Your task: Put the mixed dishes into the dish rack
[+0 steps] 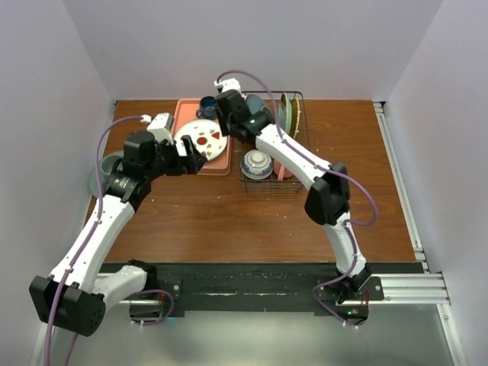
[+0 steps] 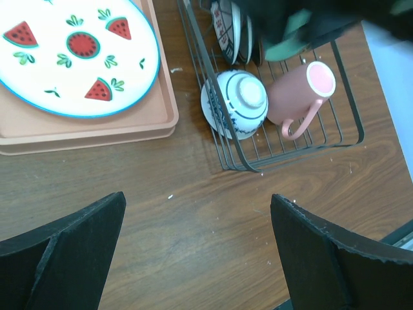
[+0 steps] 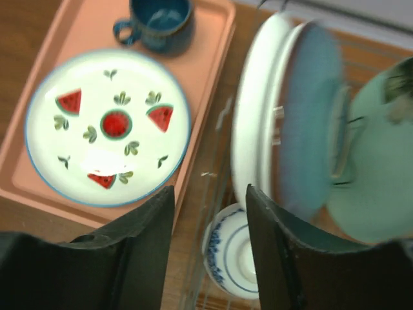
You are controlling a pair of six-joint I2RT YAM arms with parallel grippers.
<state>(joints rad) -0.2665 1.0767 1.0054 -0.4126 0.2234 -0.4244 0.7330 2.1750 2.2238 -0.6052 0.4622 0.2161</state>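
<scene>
Here, nearest the bases, the left hand [image 2: 198, 216] hovers over bare worktop [image 2: 193, 252], fingers spread wide, holding nothing. At its 11 o'clock a watermelon plate [image 2: 77, 58] lies flat on the pink tray [image 2: 97, 132]. At 1 o'clock is the dish rack [image 2: 287, 150]. In its near end a blue-and-white bowl [image 2: 240, 103] sits upside down, with a tilted pink mug [image 2: 300, 97] just beside it at 3 o'clock. Farther back a white plate [image 3: 258, 129] and a blue-grey plate [image 3: 310, 123] stand on edge. The right hand [image 3: 210, 216] hangs over the tray-rack border, fingers partly apart, pinching nothing. A dark blue mug [image 3: 158, 22] stands at the tray's far end.
</scene>
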